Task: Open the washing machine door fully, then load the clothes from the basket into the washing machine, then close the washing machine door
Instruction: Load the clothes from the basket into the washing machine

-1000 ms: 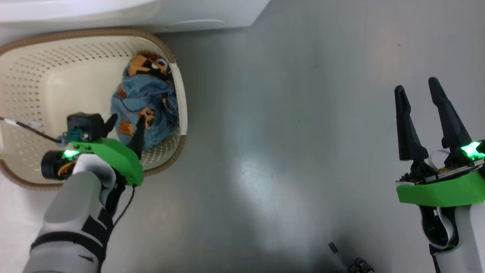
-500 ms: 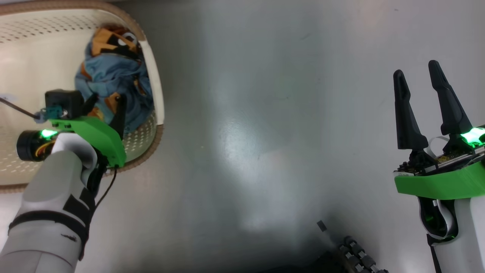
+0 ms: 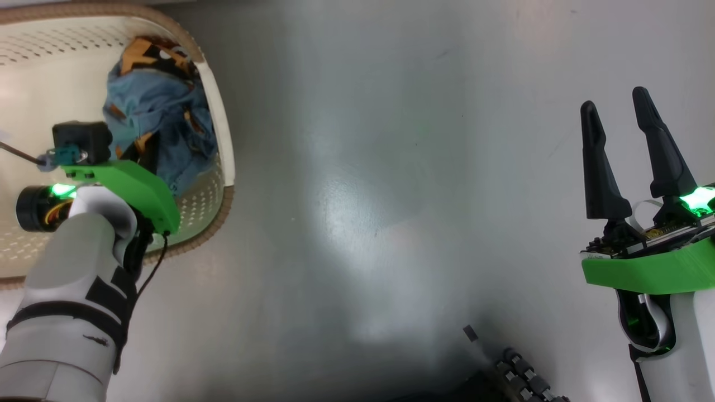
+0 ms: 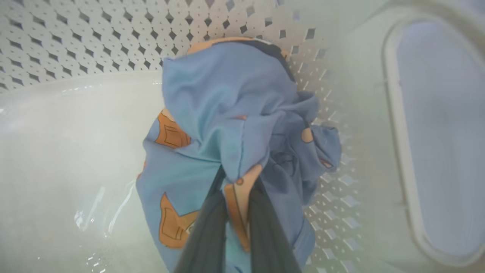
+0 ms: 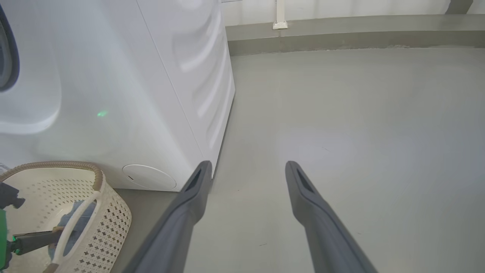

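Observation:
The clothes point(image 3: 159, 106), a blue bundle with orange-brown prints, lie in the right end of the cream perforated basket point(image 3: 219, 120). My left gripper point(image 4: 238, 175) reaches down into the basket and is shut on a fold of the clothes point(image 4: 227, 106); in the head view its fingers are mostly hidden under the green mount. My right gripper point(image 3: 613, 100) hangs open over bare floor far to the right, holding nothing. The white washing machine point(image 5: 151, 76) stands behind the basket point(image 5: 99, 178). The dark curved sliver point(image 5: 5, 57) on its front is the edge of the washing machine door.
Grey floor point(image 3: 391, 195) stretches between the basket and my right arm. A dark part of my base point(image 3: 519, 374) shows at the bottom edge. In the right wrist view a low grey kerb point(image 5: 341, 34) runs along the far wall.
My left gripper has shut on the clothes in the basket. The head camera has shifted, so the basket sits further left and up. The right gripper stays open.

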`<state>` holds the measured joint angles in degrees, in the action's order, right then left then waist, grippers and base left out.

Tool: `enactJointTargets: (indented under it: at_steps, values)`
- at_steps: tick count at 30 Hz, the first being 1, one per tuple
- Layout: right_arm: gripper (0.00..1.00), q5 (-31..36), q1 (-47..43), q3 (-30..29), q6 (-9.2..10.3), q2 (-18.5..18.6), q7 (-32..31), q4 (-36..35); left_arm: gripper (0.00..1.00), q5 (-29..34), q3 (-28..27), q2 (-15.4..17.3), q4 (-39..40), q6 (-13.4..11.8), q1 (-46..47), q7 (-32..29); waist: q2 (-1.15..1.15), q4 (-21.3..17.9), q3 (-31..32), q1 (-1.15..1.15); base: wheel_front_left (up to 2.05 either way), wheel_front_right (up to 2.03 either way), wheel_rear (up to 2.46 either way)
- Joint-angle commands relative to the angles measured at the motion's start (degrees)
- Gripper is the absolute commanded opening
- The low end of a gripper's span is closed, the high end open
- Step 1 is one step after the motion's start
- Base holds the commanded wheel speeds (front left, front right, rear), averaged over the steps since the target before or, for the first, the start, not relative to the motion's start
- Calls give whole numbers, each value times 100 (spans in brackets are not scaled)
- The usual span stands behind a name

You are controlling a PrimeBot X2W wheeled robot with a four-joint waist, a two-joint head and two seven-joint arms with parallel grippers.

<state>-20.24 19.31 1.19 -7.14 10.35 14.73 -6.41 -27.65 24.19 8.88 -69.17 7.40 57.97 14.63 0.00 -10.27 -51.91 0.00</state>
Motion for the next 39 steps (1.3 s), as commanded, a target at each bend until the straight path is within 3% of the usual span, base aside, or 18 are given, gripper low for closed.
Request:
enactJointTargets:
  at_steps: [1, 12, 23, 39]
  values:
    - [100, 12, -125, 79, -35, 30, 27, -104, 0, -92, -116, 173, 102, 9, -104, 37, 0, 76, 106, 0, 0, 0, 0]
    - [100, 49, -313, 48, -35, 183, 27, 54, 0, -56, -964, 164, 873, 8, -813, 37, 0, 452, 1048, 0, 0, 0, 0]
    - [100, 58, -810, 56, -35, 292, 27, 372, 0, 620, -1866, 41, 2114, 8, -2072, 37, 0, 800, 2392, 0, 0, 0, 0]
    - [100, 72, -1752, -125, -35, 301, 27, 590, 0, 1287, -2205, -82, 3792, 8, -3557, 37, 0, 1150, 3802, 0, 0, 0, 0]
